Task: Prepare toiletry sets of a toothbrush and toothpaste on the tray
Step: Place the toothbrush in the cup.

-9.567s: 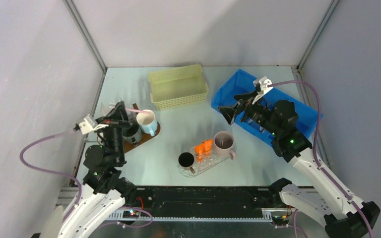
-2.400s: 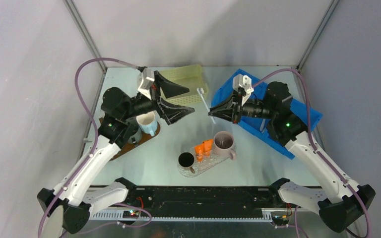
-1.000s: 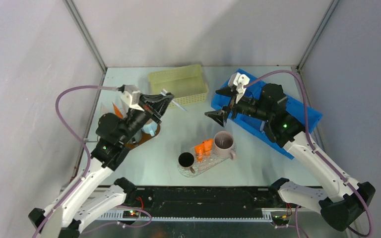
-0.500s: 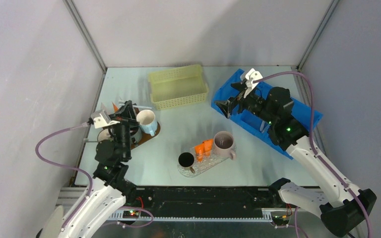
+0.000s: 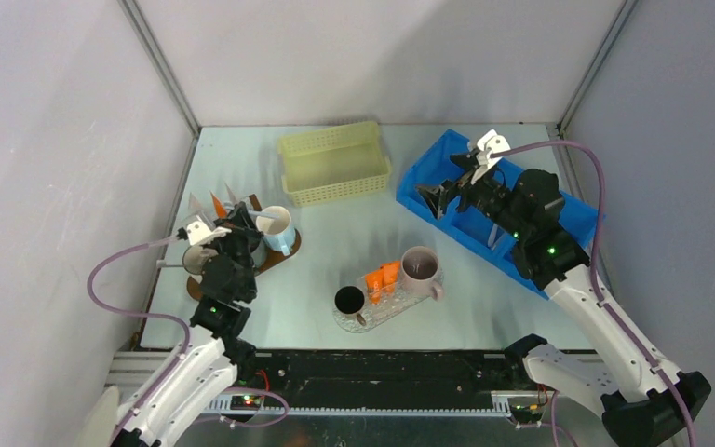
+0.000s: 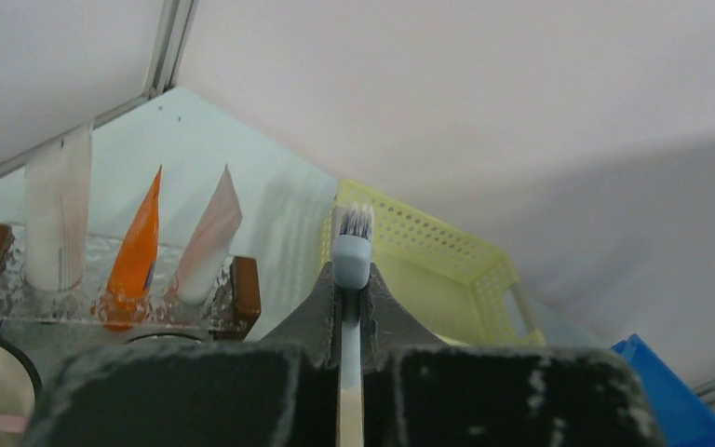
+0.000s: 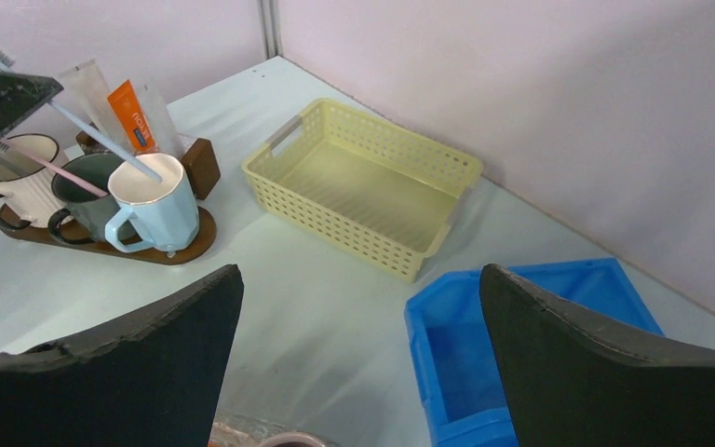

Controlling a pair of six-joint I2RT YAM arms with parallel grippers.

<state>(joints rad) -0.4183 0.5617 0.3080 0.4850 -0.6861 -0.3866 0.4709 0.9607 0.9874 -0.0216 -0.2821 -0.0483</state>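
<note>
Pale toothbrush (image 7: 102, 138) was clamped between closed fingers of left gripper (image 6: 350, 296), bristles up. Handle end was slanted down to mouth of light blue mug (image 7: 154, 209) on wooden tray (image 7: 195, 240) at table's left edge, judged so brush can be stood in mug. Three tubes (image 6: 140, 244) were propped upright at tray's back, ready for pairing. Farther out, right gripper (image 7: 358, 279) was spread wide, empty, over blue bin (image 7: 447, 363) near far right corner.

Against a second earlier: left arm was lowered from beside yellow basket (image 5: 335, 163) to tray, and right arm was drawn back over bin.

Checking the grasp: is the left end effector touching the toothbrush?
Touching. The left wrist view shows the left end effector shut on the toothbrush, clamping its handle.
</note>
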